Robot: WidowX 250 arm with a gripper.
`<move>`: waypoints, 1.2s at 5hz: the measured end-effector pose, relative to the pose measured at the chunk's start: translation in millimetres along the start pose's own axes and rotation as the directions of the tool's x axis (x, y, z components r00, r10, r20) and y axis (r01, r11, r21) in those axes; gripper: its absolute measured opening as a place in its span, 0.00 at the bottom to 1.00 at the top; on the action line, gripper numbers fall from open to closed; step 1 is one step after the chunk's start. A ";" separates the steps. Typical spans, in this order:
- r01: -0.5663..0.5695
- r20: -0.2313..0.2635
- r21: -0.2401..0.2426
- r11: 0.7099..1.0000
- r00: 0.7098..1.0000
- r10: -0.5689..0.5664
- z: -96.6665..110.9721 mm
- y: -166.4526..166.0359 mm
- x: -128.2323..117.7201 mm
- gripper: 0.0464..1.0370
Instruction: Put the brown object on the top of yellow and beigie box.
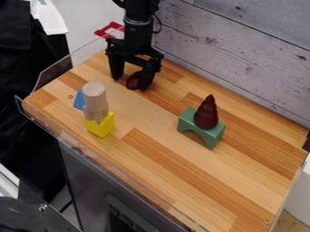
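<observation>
Toward the left end of the wooden tabletop [200, 181] we see a blue piece [79, 99] just beside the stack, partly behind it, and we take it to have no part in this job. Next to it stands the yellow block [101, 127], which serves as the foot of the stack, with the beige piece [95, 96] upright on top; we cannot tell whether the beige is one part or several. That pair must be the box we are asked to build on, and its narrow round top leaves little room, so we would want the load centred and let down gently, lest the stack topple. Further right, the gripper [130, 82] hangs low over the wood with its fingers apart, one to each side of the brown object [133, 81], which lies on the tabletop nearer the right-hand finger and partly hidden by it. We judge this to be the set-up for a grasp: the fingers straddle the object so that closing them should catch it, though its rounded side could slip if pinched off centre. Well to the right, the green arch [209, 133] holds up a dark red cone [206, 113], its flat top giving the cone a steady seat.
</observation>
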State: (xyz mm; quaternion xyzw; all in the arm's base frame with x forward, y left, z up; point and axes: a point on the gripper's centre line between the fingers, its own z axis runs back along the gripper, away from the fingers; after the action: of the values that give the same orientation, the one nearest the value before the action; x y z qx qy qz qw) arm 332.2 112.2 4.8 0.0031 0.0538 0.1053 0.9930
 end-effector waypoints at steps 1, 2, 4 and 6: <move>-0.014 0.010 -0.005 1.000 1.000 0.014 -0.3 -0.7 1.3 0.60; -0.028 0.016 -0.014 1.000 0.999 0.028 -0.8 -0.6 1.6 0.50; -0.038 0.011 -0.035 0.999 0.999 0.038 1.4 -1.3 -1.3 0.50; 0.023 0.095 -0.055 0.998 0.995 -0.018 89.5 -4.5 -18.1 0.50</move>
State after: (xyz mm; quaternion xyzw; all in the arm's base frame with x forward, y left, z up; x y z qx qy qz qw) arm 325.2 104.5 95.5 -0.0202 0.0038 0.0963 0.9951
